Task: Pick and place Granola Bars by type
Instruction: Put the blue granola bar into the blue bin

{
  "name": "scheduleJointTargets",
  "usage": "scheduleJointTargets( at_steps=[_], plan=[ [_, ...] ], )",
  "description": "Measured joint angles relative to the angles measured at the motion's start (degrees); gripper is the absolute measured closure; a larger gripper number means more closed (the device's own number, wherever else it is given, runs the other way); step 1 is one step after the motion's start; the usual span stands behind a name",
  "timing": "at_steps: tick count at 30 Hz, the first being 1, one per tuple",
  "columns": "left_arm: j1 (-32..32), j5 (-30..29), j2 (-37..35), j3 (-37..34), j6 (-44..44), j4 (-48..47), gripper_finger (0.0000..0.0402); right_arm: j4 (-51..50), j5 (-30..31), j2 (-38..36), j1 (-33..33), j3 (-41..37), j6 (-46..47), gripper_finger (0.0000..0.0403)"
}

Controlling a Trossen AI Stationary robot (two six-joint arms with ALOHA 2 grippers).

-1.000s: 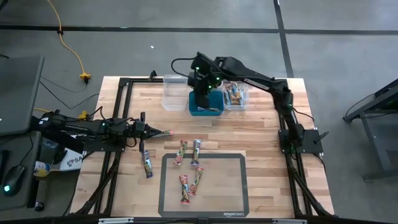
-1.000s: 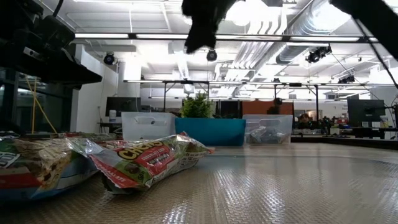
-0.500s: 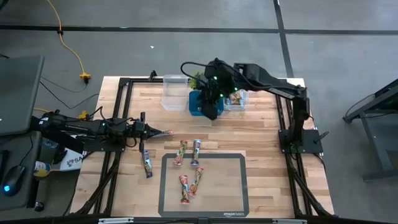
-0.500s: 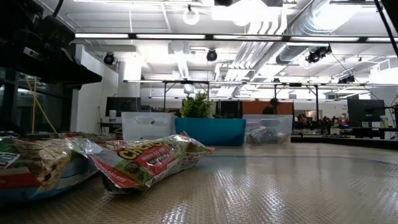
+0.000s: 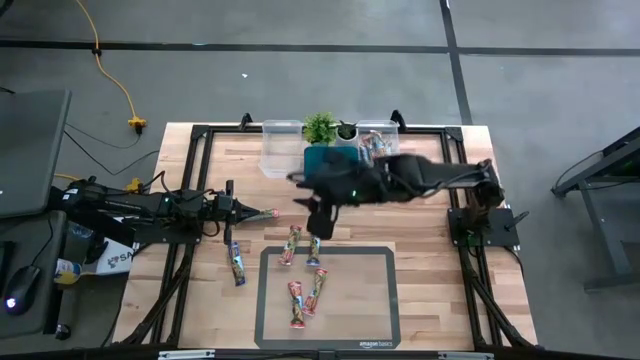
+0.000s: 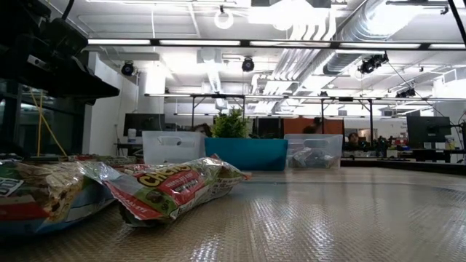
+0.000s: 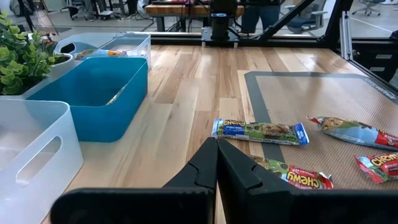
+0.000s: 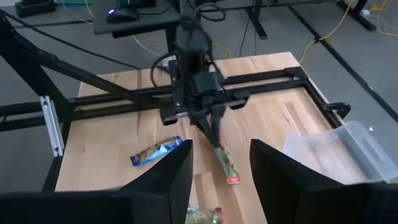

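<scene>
Several granola bars lie flat around the black mat [image 5: 380,300]. Two straddle its far edge [image 5: 292,244] [image 5: 315,243], two rest on it [image 5: 297,303] [image 5: 316,290], and a blue one [image 5: 237,263] is on the wood. A red-green bar [image 5: 263,214] lies below my left gripper [image 5: 246,211], which is shut [image 7: 216,144]. My right gripper [image 5: 322,220] hovers open and empty over the bars at the mat's far edge; its fingers [image 8: 168,180] stand partly apart. More bars sit in the clear right bin [image 5: 378,142]. My left gripper's shut fingertips [image 8: 213,138] stand well above the end of the red-green bar [image 8: 227,163], which lies flat on the wood. They do not touch it; in its own wrist view the fingers hide that bar.
Along the far edge stand an empty clear bin [image 5: 280,148], a blue bin [image 5: 322,158] with a green plant [image 5: 320,127] behind it, and the clear bin with bars. Black frame rails [image 5: 195,180] border the table. Bare wood lies right of the mat.
My right arm has swung from above the blue bin toward the near edge and leftward, uncovering the plant and bin, and now reaches over the bars at the mat's far edge. It left the top of the low view. The left arm and the bars kept still.
</scene>
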Motion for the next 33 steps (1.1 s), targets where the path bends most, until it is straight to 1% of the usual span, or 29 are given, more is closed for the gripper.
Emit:
scheduleJointTargets(
  at_steps=[7, 12, 14, 16, 19, 23, 25, 27, 31, 33],
  plan=[
    [0.01, 0.00, 0.02, 0.00, 0.00, 0.00, 0.0400, 1.14, 4.12, 4.11, 2.43, 0.00, 5.48, 0.0261],
    [-0.01, 0.00, 0.00, 0.01, 0.01, 0.01, 0.0400, 1.88, 8.56, 6.57, 3.74, -0.02, 9.56, 0.0261],
    [-0.01, 0.00, 0.00, 0.02, 0.02, 0.00, 0.0400, 2.88, 10.67, 6.95, 4.39, -1.28, 11.57, 0.0260],
    [0.01, 0.00, 0.02, 0.02, 0.02, 0.01, 0.0400, 4.77, 13.25, 6.78, 5.27, -4.07, 14.07, 0.0261],
    [0.01, 0.00, 0.02, 0.01, 0.01, 0.01, 0.0400, 8.91, 16.43, 5.56, 6.83, -10.94, 18.78, 0.0261],
    [0.01, 0.00, 0.00, 0.01, 0.02, 0.01, 0.0400, 17.48, 20.18, 1.59, 8.57, -24.14, 28.49, 0.0261],
    [0.00, 0.00, 0.00, 0.02, 0.02, 0.01, 0.0400, 21.74, 20.32, -0.18, 8.63, -30.59, 33.30, 0.0261],
    [-0.01, 0.00, 0.01, 0.00, 0.00, 0.01, 0.0400, 23.81, 18.65, -1.64, 7.83, -35.49, 38.66, 0.0262],
    [0.00, 0.01, 0.00, -0.01, 0.01, 0.01, 0.0400, 23.81, 12.31, -2.89, 5.11, -41.54, 50.33, 0.0265],
    [-0.01, 0.00, 0.00, 0.02, 0.00, 0.01, 0.0400, 23.63, 7.54, -2.84, 3.23, -43.63, 55.30, 0.0265]
  ],
)
